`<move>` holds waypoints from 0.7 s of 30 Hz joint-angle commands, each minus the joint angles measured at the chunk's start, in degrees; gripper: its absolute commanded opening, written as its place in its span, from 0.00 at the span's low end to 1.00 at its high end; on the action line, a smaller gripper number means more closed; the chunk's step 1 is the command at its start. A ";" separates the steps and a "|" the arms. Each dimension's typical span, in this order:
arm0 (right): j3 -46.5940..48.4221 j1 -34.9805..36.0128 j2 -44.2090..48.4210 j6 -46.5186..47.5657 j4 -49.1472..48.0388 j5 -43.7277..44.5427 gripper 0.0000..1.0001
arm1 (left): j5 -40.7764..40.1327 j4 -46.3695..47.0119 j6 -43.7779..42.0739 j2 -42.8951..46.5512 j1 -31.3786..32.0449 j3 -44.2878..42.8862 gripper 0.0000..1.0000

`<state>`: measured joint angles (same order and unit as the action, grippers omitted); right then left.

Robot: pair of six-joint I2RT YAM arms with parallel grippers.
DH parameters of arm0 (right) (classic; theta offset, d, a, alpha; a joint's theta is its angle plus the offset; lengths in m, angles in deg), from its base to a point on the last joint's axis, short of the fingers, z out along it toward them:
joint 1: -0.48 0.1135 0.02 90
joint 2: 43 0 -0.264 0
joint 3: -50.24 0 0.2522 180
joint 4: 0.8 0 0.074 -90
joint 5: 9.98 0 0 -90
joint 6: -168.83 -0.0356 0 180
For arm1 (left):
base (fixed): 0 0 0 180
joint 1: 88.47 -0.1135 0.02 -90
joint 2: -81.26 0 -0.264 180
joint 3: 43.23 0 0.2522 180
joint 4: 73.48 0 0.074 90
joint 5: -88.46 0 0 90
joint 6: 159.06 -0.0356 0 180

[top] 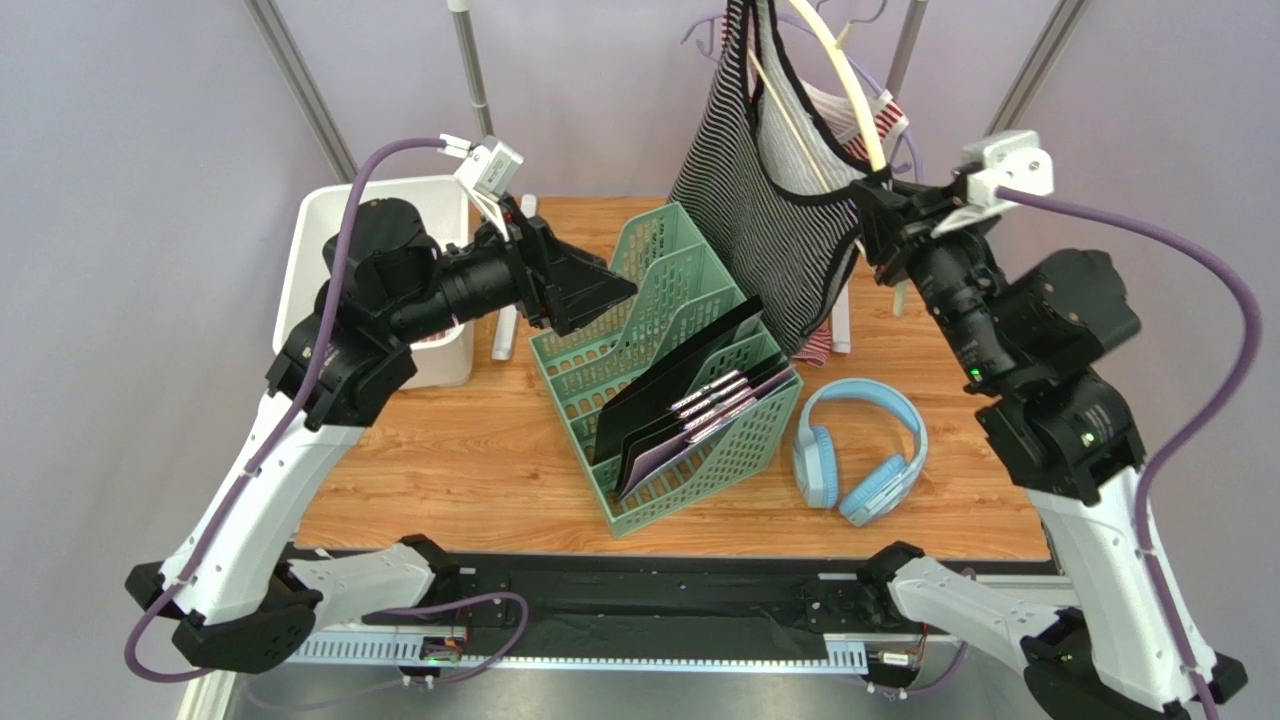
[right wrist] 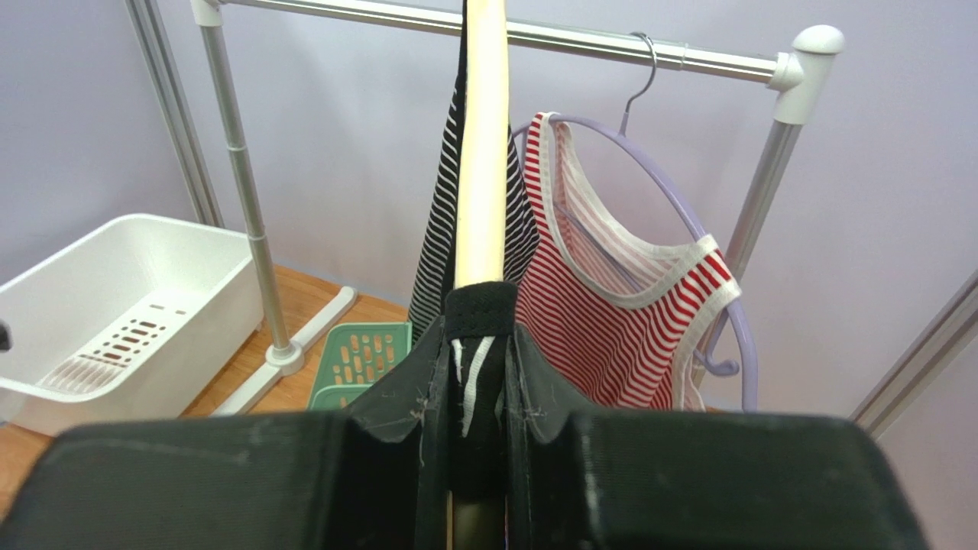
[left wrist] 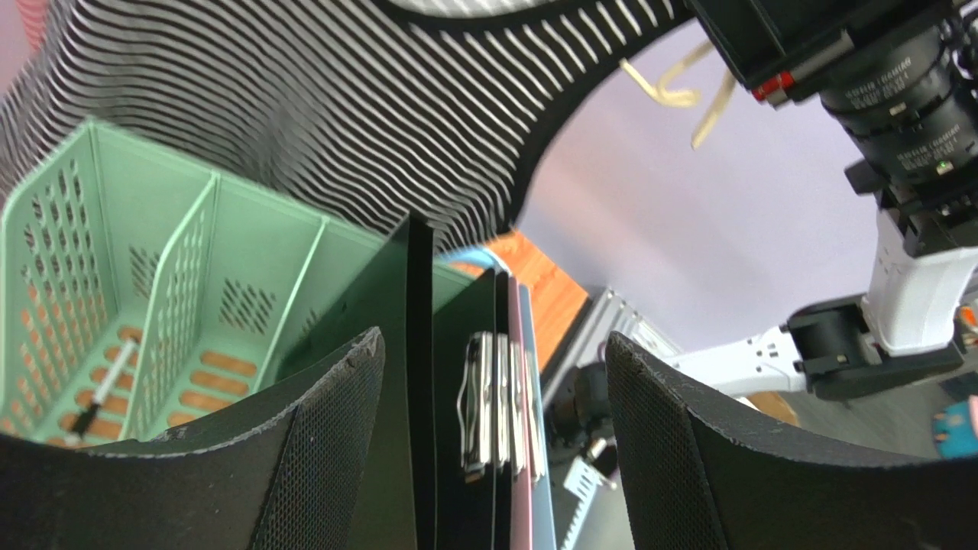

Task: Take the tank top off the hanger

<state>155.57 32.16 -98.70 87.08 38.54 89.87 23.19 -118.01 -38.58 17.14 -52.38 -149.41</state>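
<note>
Top external view: the black-and-white striped tank top [top: 759, 210] hung at 12 o'clock over the table [top: 451, 450], draped on a pale yellow hanger [top: 845, 83], its hem just behind the 2 o'clock corner of the green rack [top: 646, 255]. At the top's 3 o'clock edge, by the strap, was the right gripper [top: 876, 203]. Right wrist view: its fingers [right wrist: 402, 401] were drawn nearly together on the black-bound strap where it lay over the hanger arm, so strap and hanger were both pinched between the pads. The hanger arm ran up to 12 o'clock toward the rail [right wrist: 597, 44]. A red top [right wrist: 620, 327] on a purple hanger [right wrist: 689, 195] hung from the same rail at 2 o'clock, just beside the tank top. Over the rack's 10 o'clock corner hovered the left gripper [top: 609, 293], pointing toward 3 o'clock. Left wrist view: its fingers [left wrist: 327, 441] were spread wide and gripped nothing. Black folders [left wrist: 419, 378] standing in the rack showed through the gap, and striped fabric filled the frame from 10 to 1 o'clock, apart from the fingers. Blue headphones [top: 860, 450] lay on the table at the rack's 4 o'clock. A white bin [top: 323, 225] sat at the table's 10 o'clock corner.
</note>
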 commanded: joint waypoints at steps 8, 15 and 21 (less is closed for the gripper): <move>-3.32 -0.13 8.50 -2.89 2.98 4.56 0.00 | -13.30 2.90 -10.60 -11.98 8.37 -16.27 0.77; -6.31 -0.04 11.49 -5.78 4.30 1.32 0.00 | -17.96 2.11 -16.41 -26.04 9.78 -32.45 0.78; -7.98 -0.13 14.04 -7.81 6.06 -1.93 0.00 | -21.12 2.89 -18.61 -34.93 9.70 -41.34 0.78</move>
<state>147.94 32.16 -87.86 81.55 48.20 90.76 5.33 -116.74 -53.27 -14.99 -42.85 -186.63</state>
